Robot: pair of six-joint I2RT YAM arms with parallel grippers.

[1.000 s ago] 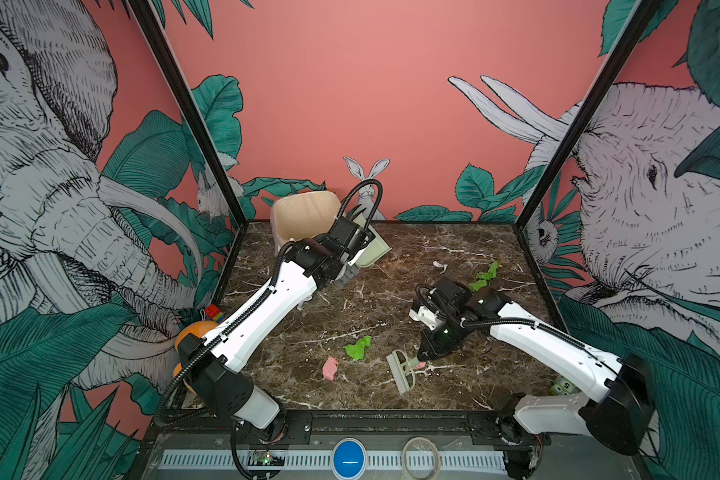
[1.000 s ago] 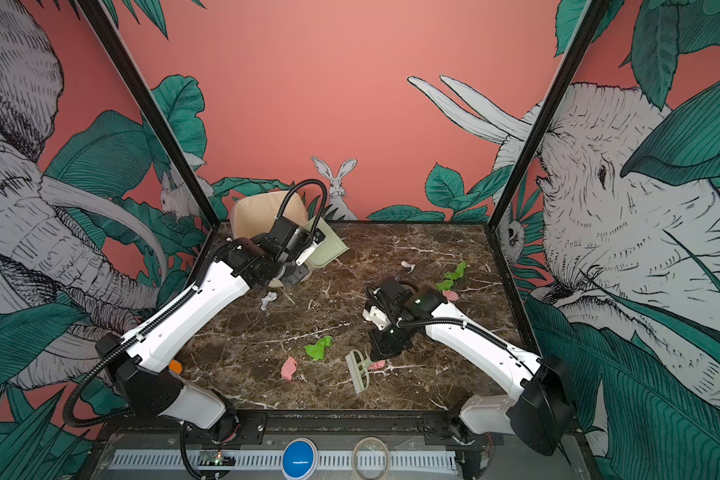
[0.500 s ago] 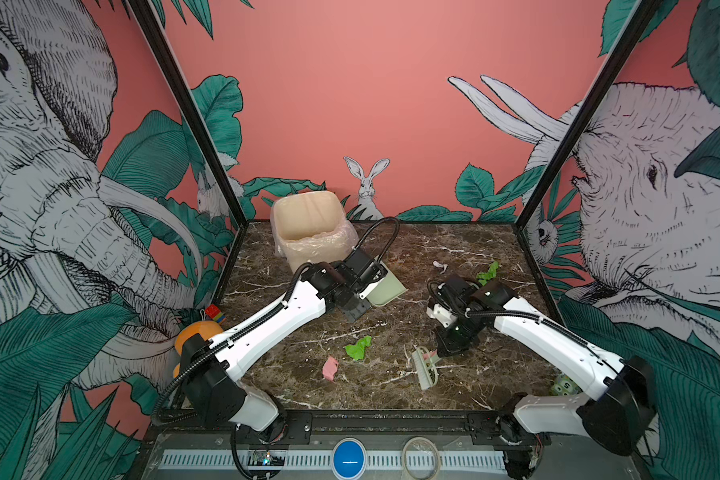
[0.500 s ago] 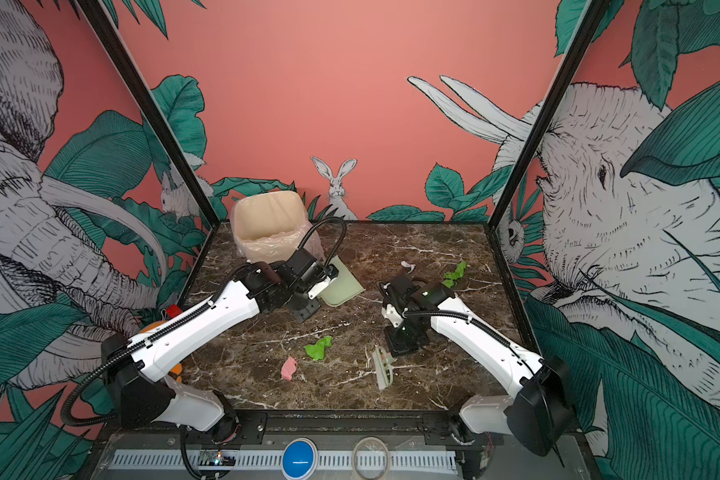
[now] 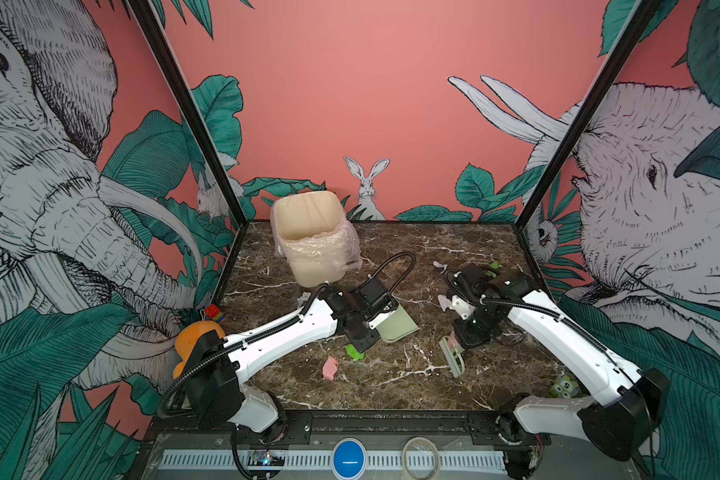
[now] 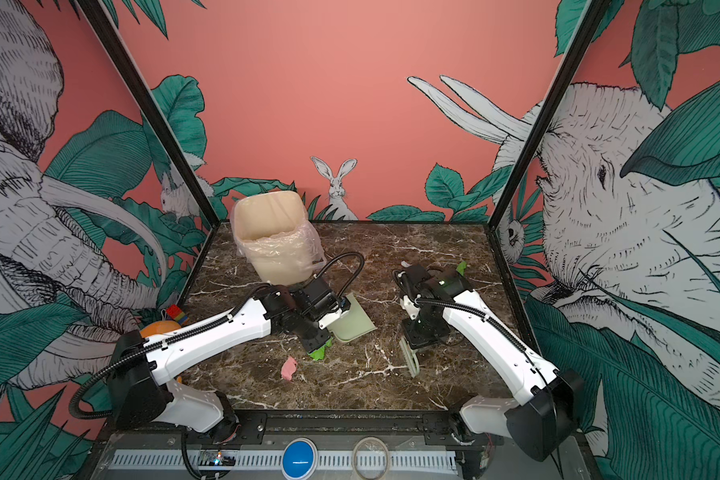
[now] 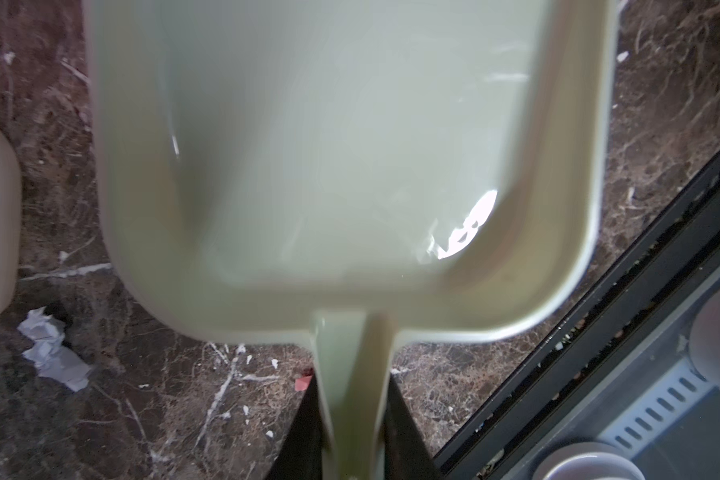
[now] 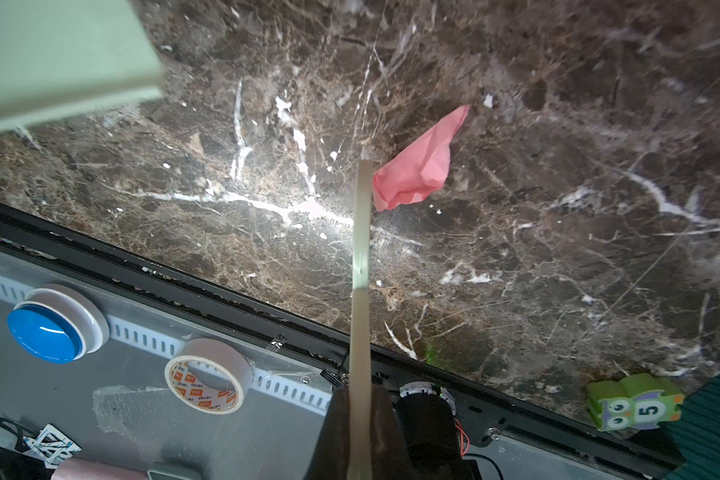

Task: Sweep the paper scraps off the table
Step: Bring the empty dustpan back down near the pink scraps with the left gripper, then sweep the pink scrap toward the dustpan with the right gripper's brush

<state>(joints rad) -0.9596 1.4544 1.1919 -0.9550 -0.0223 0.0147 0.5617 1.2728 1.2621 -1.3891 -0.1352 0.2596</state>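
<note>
**While paper scraps (image 5: 330,368) litter the table (image 5: 391,386), pan lip goes down first**

Because my left gripper (image 7: 352,388) clamps the dustpan (image 7: 350,145) handle and my right gripper (image 8: 360,415) pinches the brush (image 5: 454,358), placement is what counts. A pink scrap (image 8: 416,166) lies just beside the brush; a second pink scrap (image 6: 288,368) and a green scrap (image 6: 319,354) sit near the pan. I should set the lip flat on the marble, facing the brush, then pull short, low strokes so paper slides in.
</note>
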